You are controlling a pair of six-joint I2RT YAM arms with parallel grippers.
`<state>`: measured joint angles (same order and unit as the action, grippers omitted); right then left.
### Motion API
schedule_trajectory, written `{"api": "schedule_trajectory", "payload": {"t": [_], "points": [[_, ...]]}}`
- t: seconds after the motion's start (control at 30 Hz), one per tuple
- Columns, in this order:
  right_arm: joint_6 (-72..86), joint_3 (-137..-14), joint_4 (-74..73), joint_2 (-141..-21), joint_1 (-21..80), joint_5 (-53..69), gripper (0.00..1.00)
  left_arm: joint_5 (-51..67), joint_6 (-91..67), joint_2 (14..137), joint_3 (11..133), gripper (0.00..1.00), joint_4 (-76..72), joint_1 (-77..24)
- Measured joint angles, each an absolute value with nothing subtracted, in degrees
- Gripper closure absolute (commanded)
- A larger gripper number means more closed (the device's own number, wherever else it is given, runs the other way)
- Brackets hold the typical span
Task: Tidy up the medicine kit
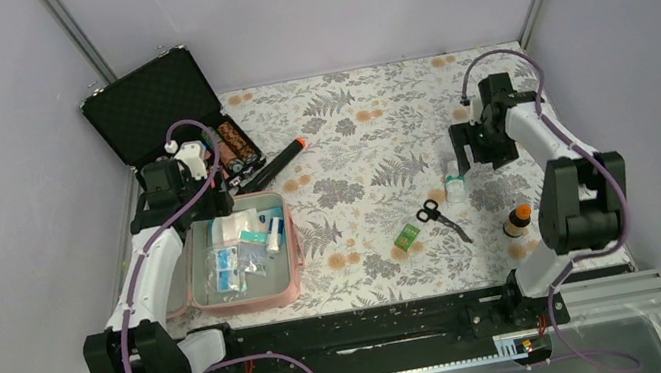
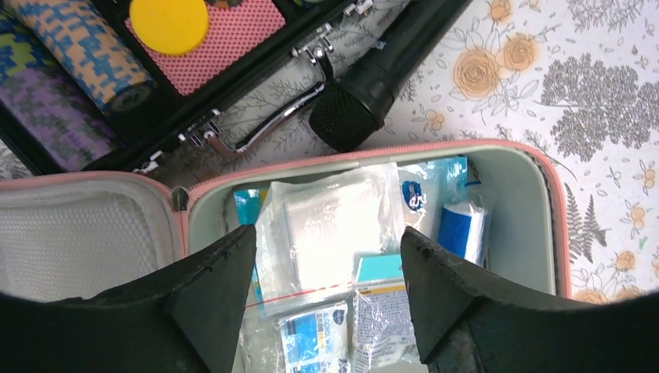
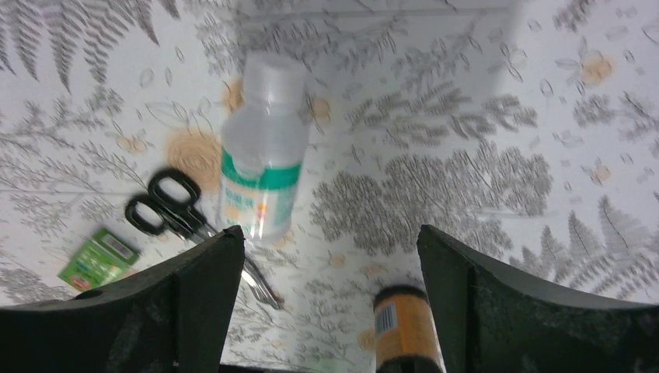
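Observation:
The pink medicine kit point(image 1: 292, 243) lies open at the left, its grey-lined lid point(image 2: 78, 233) folded out flat. Inside are a clear zip bag of gauze point(image 2: 334, 217), a blue roll point(image 2: 460, 225) and wipe sachets point(image 2: 315, 338). My left gripper point(image 2: 328, 233) hovers open above the kit's far end point(image 1: 209, 212), nothing between its fingers. At the right, my right gripper point(image 1: 479, 157) stands open above the cloth. Below it lie a clear bottle with a green label point(image 3: 260, 163) and an amber bottle point(image 3: 404, 326), neither of them touched.
Black scissors point(image 1: 441, 219) and a small green box point(image 1: 406, 237) lie mid-table, between the kit and the amber bottle point(image 1: 517, 220). An open black case point(image 1: 153, 105) with poker chips point(image 1: 237, 146) stands behind the kit. A black microphone point(image 1: 277, 165) lies beside it.

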<state>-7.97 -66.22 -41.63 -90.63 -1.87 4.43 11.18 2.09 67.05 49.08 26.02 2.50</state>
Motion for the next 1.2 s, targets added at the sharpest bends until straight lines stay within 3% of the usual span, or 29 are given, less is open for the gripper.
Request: {"api": "schedule_trajectory", "payload": {"t": [0.3, 0.5, 0.7, 1.0, 1.2], "points": [[-5.2, -73.1, -43.2, -103.5, -1.5, 10.2, 0.22, 15.2, 2.2, 66.7, 51.4, 0.32, 33.3, 2.5], [-4.1, -74.8, -43.2, -106.7, 0.5, 13.0, 0.39, 16.6, 2.8, 64.8, 53.5, 0.31, 36.1, 2.5], [-3.5, -74.9, -43.5, -108.5, 2.4, 14.7, 0.41, 16.7, 3.0, 64.0, 53.6, 0.31, 37.1, 2.7], [-3.2, -74.7, -43.2, -108.5, 2.9, 14.5, 0.66, 16.8, 3.0, 64.0, 53.6, 0.31, 37.6, 3.0], [-4.6, -72.3, -41.5, -105.7, 6.4, 14.5, 0.68, 16.9, 3.0, 64.0, 53.6, 0.31, 37.6, 3.6]]}}
